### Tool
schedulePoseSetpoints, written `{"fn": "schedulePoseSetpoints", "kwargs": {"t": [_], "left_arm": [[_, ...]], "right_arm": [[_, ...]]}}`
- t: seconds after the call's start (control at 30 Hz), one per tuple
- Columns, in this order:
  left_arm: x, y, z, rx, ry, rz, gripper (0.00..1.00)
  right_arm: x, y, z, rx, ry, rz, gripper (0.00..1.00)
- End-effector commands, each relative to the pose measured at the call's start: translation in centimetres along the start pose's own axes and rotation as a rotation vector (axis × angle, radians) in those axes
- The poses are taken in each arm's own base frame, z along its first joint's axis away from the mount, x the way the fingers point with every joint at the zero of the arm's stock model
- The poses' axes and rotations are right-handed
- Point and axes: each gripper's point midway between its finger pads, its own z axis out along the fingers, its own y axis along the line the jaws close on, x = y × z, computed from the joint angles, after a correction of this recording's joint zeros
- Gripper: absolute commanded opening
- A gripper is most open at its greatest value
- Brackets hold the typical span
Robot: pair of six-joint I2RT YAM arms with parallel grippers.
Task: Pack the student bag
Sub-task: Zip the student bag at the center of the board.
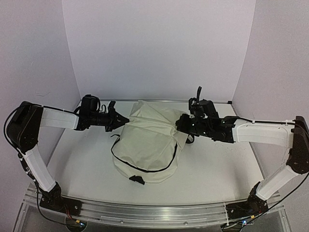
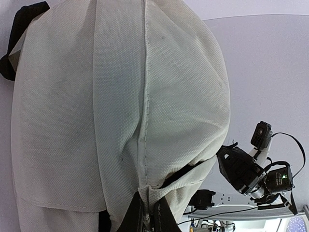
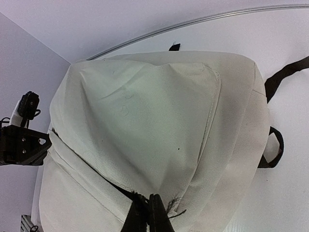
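Both arms are reaching inward, and they meet at the student bag in the middle of the counter. The left arm is stretched out level from the left side, wrist pointing right, with its jaws pinched tight on the cream fabric at the bag's far-left shoulder. The right arm mirrors it from the other side, jaws closed on the bag's edge right by the black zipper trim. From above, the bag's long axis runs from the back wall toward the arm bases, rounded end nearest us, and the zipper line curves across that end. The left wrist view adds a stitched seam running straight down into the fingers. The right wrist view shows the black straps on the counter past the bag.
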Motion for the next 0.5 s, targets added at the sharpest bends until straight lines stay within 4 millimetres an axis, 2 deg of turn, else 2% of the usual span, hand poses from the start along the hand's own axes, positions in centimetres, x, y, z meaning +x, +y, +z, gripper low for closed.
{"fn": "schedulePoseSetpoints", "kwargs": {"t": [0.0,0.13,0.23,0.3,0.37,0.4,0.43,0.47], "left_arm": [[-5.3,4.0,-3.2,-0.109,-0.207,-0.033,0.00],[-5.2,3.6,-3.3,-0.101,-0.202,-0.006,0.00],[-5.2,2.2,-3.5,-0.077,-0.185,0.062,0.04],[-5.2,1.7,-3.7,-0.086,-0.176,0.101,0.18],[-5.5,1.0,-4.1,-0.101,-0.179,0.138,0.36],[-5.6,1.1,-4.2,-0.119,-0.178,0.144,0.44],[-5.7,1.0,-4.3,-0.133,-0.178,0.158,0.53],[-5.9,0.9,-4.6,-0.153,-0.182,0.167,0.59]], "right_arm": [[0.2,-5.6,0.6,0.206,-0.007,-0.006,0.00],[-0.2,-5.1,0.4,0.191,-0.013,-0.012,0.00],[-1.5,-3.1,-0.5,0.116,-0.025,-0.056,0.00],[-2.7,-1.5,-1.2,0.062,-0.036,-0.093,0.02],[-3.4,-0.6,-1.5,0.042,-0.041,-0.134,0.13],[-3.7,-0.5,-1.7,0.043,-0.044,-0.145,0.22],[-4.0,-0.4,-1.7,0.045,-0.048,-0.153,0.27],[-4.3,-0.4,-1.7,0.050,-0.050,-0.158,0.28]]}}
